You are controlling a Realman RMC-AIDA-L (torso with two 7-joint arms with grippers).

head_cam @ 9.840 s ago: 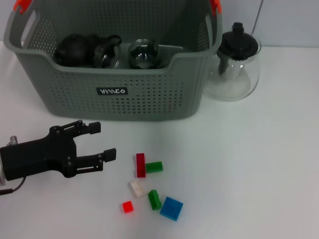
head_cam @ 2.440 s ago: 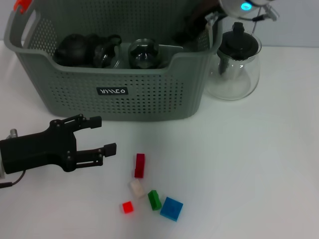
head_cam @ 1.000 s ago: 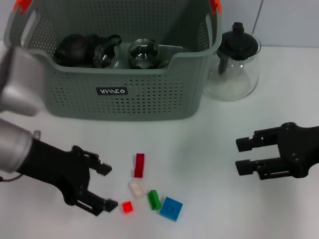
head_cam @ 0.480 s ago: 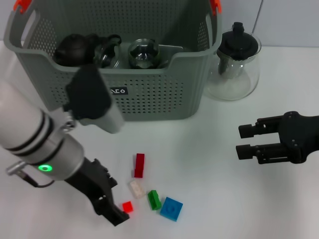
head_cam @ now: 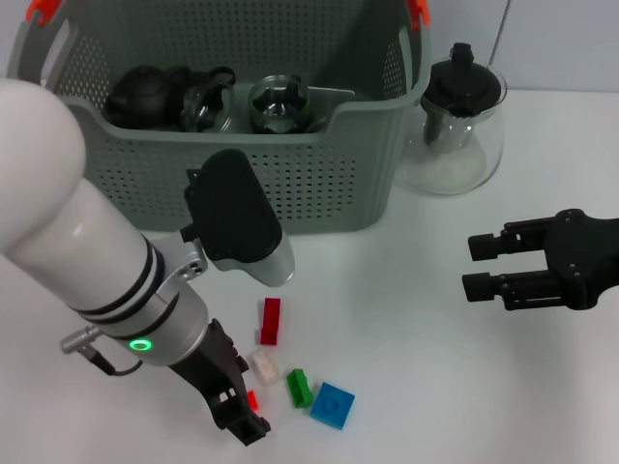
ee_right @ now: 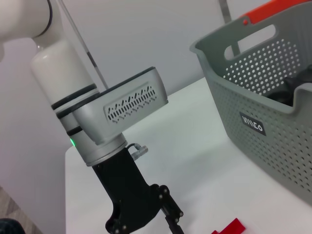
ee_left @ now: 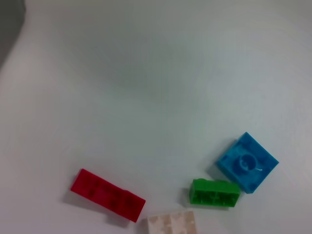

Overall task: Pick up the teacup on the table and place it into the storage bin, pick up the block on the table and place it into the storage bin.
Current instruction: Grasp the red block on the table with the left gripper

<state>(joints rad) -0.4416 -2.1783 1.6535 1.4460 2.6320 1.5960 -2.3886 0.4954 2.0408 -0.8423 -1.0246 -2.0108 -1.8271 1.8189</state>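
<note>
Left hand (head_cam: 242, 411) over small red block (head_cam: 251, 398), long red block (head_cam: 270, 321) lengthwise toward storage bin (head_cam: 290, 174)

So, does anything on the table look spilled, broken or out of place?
Nothing stands out. The blocks lie loosely scattered in front of the storage bin, where the left gripper reaches down by the small red block. The glass teapot stands upright beside the bin. The right gripper hovers open, apart from everything.

A glass teapot (head_cam: 453, 130) with a black lid stands on the white table (head_cam: 416, 377).
</note>
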